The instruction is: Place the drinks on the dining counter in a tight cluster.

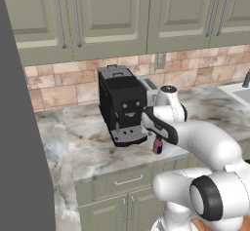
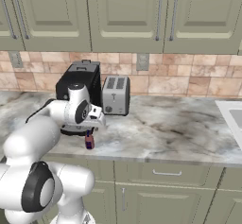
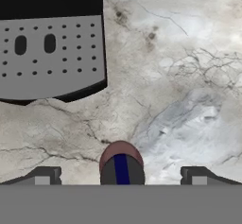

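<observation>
A small red bottle point(image 1: 157, 145) point(image 2: 89, 142) stands upright on a marble counter point(image 2: 179, 128) under upper cabinets, just in front of the coffee machine. My gripper point(image 1: 158, 136) point(image 2: 90, 129) hangs directly above it, pointing down. In the hand view the bottle's top point(image 3: 121, 164) sits centred between the two fingertips point(image 3: 43, 176), which stand wide apart without touching it. The gripper point(image 3: 120, 176) is open and holds nothing. The dining counter is out of view.
A black coffee machine point(image 1: 122, 105) point(image 2: 80, 83) point(image 3: 49, 53) stands close behind the bottle. A silver toaster point(image 2: 116, 95) sits beside it against the brick backsplash. A sink point(image 2: 234, 116) lies at the far right. A tall dark grey panel point(image 1: 19, 152) bounds the left.
</observation>
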